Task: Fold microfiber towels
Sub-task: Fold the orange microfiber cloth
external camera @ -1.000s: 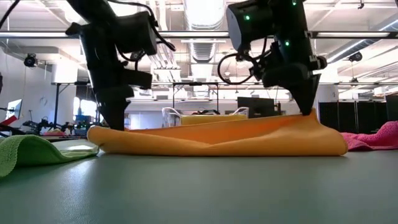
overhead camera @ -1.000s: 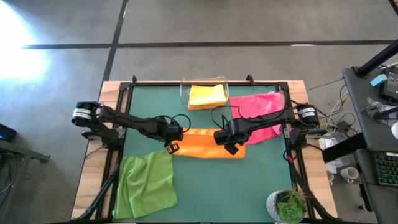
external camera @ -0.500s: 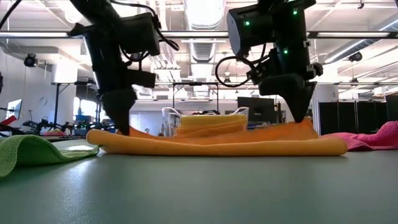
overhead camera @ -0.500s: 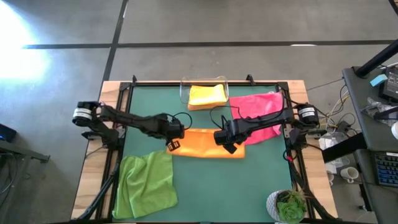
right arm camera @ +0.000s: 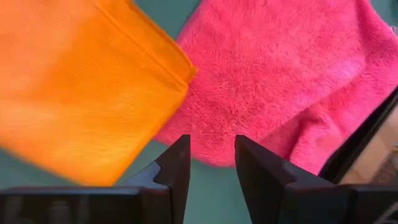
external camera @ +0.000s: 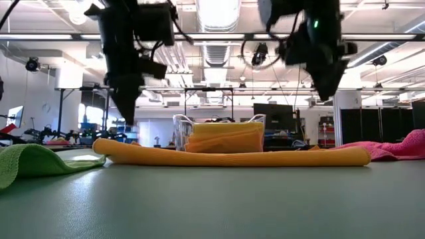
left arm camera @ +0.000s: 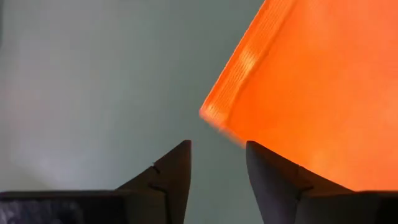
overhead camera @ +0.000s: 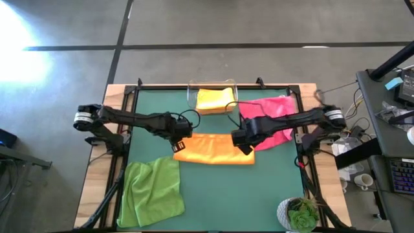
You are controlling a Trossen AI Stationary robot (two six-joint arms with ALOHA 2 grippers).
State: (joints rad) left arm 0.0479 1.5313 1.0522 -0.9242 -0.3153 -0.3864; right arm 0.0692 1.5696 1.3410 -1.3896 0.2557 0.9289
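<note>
An orange towel (overhead camera: 215, 149) lies folded in a flat band on the middle of the green mat (overhead camera: 220, 194); in the low view the orange towel (external camera: 232, 157) rests on its whole underside. My left gripper (overhead camera: 179, 141) hovers open above its left end, fingers (left arm camera: 171, 171) just off the corner (left arm camera: 217, 115). My right gripper (overhead camera: 244, 144) hovers open above its right end, over the corner (right arm camera: 180, 68) next to the pink towel (right arm camera: 280, 81). In the low view both the left gripper (external camera: 126, 114) and the right gripper (external camera: 325, 91) hang clear above the towel.
A lime green towel (overhead camera: 154, 191) lies at the near left. The pink towel (overhead camera: 268, 116) is spread at the far right. A yellow towel (overhead camera: 215, 98) sits in a clear bin (overhead camera: 192, 96) at the far edge. A potted plant (overhead camera: 299, 213) stands at the near right corner.
Both grippers have let go of the orange towel's upper layer and risen clear of it. The raised far edge of the towel has dropped, and the towel now lies flat and folded.
</note>
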